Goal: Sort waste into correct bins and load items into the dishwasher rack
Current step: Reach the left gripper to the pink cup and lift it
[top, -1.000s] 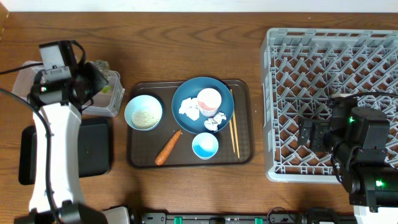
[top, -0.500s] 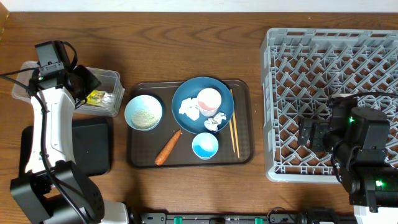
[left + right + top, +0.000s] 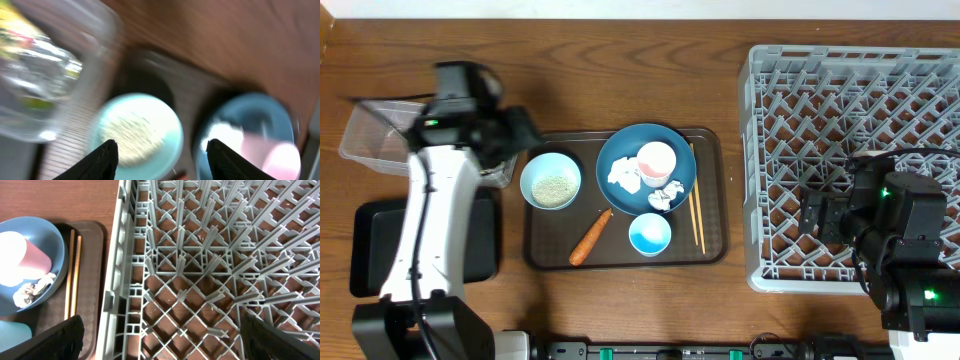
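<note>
**left hand**: fingers spread, nothing between them. it hangs at the near edge of the brown serving tray. the wrist view is smeared.
- clear tub: just behind the hand, on its outer side. a blurred yellow-green shape inside is probably the wrapper.
- black tray: beside the arm, well back from the fingers.
- light blue bowl: directly under and ahead of the fingertips, holding rice. judged the nearest pick.
- dark blue plate: further ahead. it carries a pink-lined cup and tissue pieces.
- carrot, small blue cup, chopsticks: on the serving tray past the bowl, untouched.

**right hand**: fingers at full spread, empty. it is parked above the dishwasher rack, apparently to leave the serving tray to the other arm. the rack holds nothing in view, and the chopsticks lie just beyond its wall, toward this hand's inner side.
</note>
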